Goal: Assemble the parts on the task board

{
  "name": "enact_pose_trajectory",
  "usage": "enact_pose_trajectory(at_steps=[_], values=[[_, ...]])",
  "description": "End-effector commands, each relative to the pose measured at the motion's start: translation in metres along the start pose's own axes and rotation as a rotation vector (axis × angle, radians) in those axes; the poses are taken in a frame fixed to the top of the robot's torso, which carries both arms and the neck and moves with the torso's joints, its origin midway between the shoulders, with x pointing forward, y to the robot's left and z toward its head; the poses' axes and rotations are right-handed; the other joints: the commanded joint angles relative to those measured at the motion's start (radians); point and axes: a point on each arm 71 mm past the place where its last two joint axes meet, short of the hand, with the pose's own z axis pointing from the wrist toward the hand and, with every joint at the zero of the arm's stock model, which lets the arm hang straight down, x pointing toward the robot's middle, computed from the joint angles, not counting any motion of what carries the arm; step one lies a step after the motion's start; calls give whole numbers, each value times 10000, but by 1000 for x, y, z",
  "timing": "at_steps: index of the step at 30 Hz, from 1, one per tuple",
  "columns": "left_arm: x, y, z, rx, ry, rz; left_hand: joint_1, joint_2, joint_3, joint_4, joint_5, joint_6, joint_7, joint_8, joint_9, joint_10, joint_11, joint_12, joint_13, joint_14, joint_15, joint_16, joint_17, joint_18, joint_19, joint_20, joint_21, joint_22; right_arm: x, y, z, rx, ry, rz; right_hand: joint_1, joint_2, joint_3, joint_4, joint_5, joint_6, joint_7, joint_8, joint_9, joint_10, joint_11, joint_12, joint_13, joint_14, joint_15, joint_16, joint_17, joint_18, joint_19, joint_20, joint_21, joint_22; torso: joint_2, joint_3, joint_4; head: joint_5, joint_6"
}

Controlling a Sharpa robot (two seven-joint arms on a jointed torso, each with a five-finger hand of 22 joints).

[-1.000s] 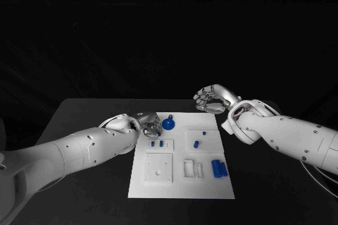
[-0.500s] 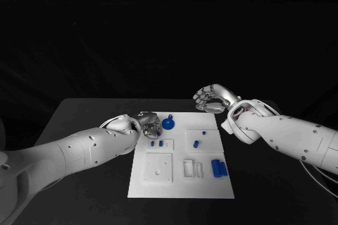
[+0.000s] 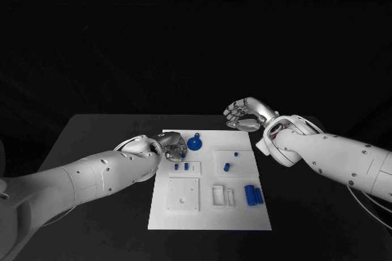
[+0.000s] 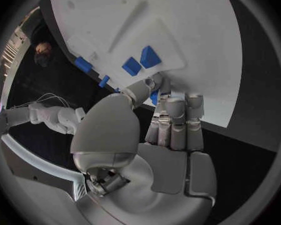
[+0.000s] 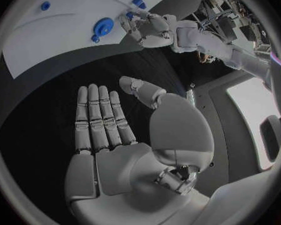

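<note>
The white task board [image 3: 208,215] lies in the middle of the table. My left hand [image 3: 173,148] hovers over its far left part, beside a round blue part [image 3: 194,142]. In the left wrist view its fingers [image 4: 177,120] are curled in, and a small blue part [image 4: 154,97] shows between thumb and fingers, seemingly pinched. Two small blue blocks [image 4: 140,61] stand on the board just beyond. My right hand [image 3: 247,115] hangs above the board's far right corner. Its fingers [image 5: 100,115] are partly curled and hold nothing.
On the board, two blue cylinders [image 3: 255,195] lie near the right edge beside a white slot [image 3: 219,195]. A square white recess [image 3: 184,194] sits at the near left. Small blue pieces [image 3: 186,166] and another [image 3: 228,167] stand mid-board. Black table surrounds it.
My left hand has drifted slightly toward the near side beside the round blue part. The right hand has stayed in place.
</note>
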Motion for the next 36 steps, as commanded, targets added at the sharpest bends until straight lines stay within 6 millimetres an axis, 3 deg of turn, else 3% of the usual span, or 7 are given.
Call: enact_pose_trajectory(at_steps=[1,11,20,23,27,29,36], values=[[0,1,0,22,-58,-196,-28,-142,1,41,-60,-172,3,-99,-50,-17,50,-63,3,-53,32,-51,-12,478,-51,-281,-49,117,1,0,0,-20,216,6,73,-7,-76,-9,63,-13,17,27,-31,36,42,-93,-59,-84,56,-99,-33,-19,-135,12,-91,20,0,-2,-6,-2,2],[-2,12,-3,-356,-39,-165,17,-423,-86,77,-127,-869,-58,-374,-218,-68,82,-172,14,-163,65,-95,-37,464,-138,-247,-109,112,2,-3,0,120,398,-88,31,-104,-405,-57,97,-70,1,14,-97,-170,249,-365,-348,-383,324,-299,-158,-111,-472,54,-293,127,-1,-3,1,-6,23],[-8,27,-9,-625,-374,-150,83,-460,-74,74,-117,-963,-57,-391,-233,-77,85,-197,18,-168,67,-91,-38,468,-140,-248,-114,113,1,-13,0,257,932,-970,57,-33,-624,-72,-54,-28,-13,54,-108,-89,236,-375,-447,-47,171,-91,-78,3,-135,18,-131,276,-6,-1,3,-13,77],[-14,34,-13,-639,-846,-547,146,-434,-31,104,-81,-798,59,-258,-189,-281,158,-327,-22,-187,134,-95,-43,475,-141,-223,-120,113,0,-18,0,231,1090,-1735,109,50,-706,-48,-356,91,-15,122,-109,289,84,-207,-428,866,-258,452,209,222,799,-113,333,465,-10,-3,5,-27,97],[-28,42,-21,-545,-1728,-1563,109,-418,-10,170,-73,-425,242,19,-103,-474,265,-450,-53,-270,238,-159,-76,492,-192,-129,-160,107,3,-23,-2,234,1539,-2910,102,97,-720,-78,-605,500,-111,322,-53,867,-176,-66,-340,2062,-886,1201,819,222,2198,-657,1017,671,-9,-3,11,-153,147],[-38,48,-28,-532,-2204,-2786,-46,-456,-33,256,-84,-299,321,143,-75,-652,362,-556,-84,-472,334,-399,-190,484,-328,-26,-287,62,7,-27,-4,304,1914,-3571,139,66,-711,-39,-920,616,-163,372,-36,1238,-375,-26,-259,3111,-1342,1901,1367,222,3394,-1152,1719,933,-12,12,6,-233,164],[-56,55,-49,-448,-2252,-5594,-586,-416,-275,492,-150,-385,357,278,-83,-774,451,-627,-73,-800,426,-1235,-599,428,-717,135,-811,-178,17,-40,-10,482,2427,-4953,18,-56,-510,-54,-1349,876,-282,433,-27,1735,-590,-330,-164,3584,-1610,2725,2563,222,4307,-1692,2416,1377,-13,19,33,-337,204]])
